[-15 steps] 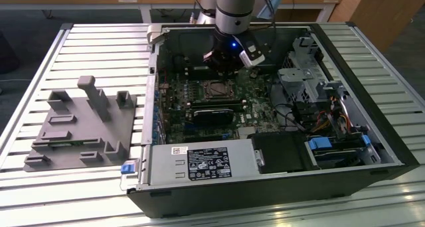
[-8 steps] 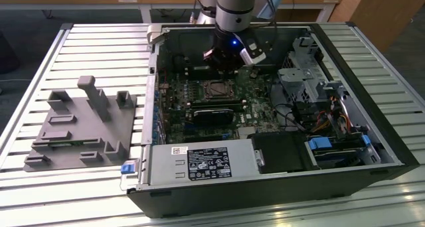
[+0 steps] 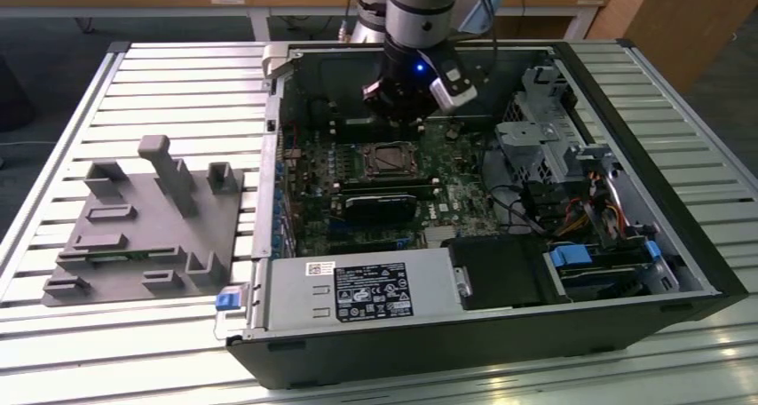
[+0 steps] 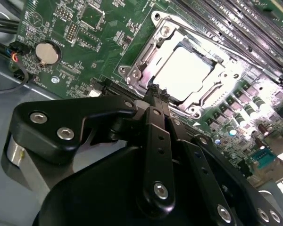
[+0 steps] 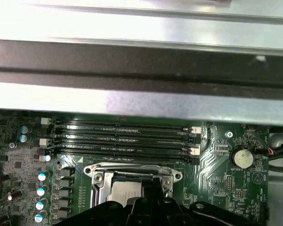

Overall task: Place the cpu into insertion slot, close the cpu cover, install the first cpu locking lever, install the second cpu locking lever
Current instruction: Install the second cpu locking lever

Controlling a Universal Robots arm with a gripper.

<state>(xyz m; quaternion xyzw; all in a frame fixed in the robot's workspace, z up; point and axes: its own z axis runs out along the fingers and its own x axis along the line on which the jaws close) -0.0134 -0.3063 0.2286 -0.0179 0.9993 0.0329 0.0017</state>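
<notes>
With its fingers pressed together and holding nothing, the gripper (image 4: 156, 92) hangs just above the edge of the insertion slot (image 4: 177, 70), where the cpu (image 4: 183, 73) already lies seated under the closed cpu cover (image 4: 132, 66), deep inside the open computer case (image 3: 663, 245).

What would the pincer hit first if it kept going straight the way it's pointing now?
Probably the cpu cover at its near edge, over the cpu in the insertion slot. The shut pincer points there; the gap is unclear.
</notes>
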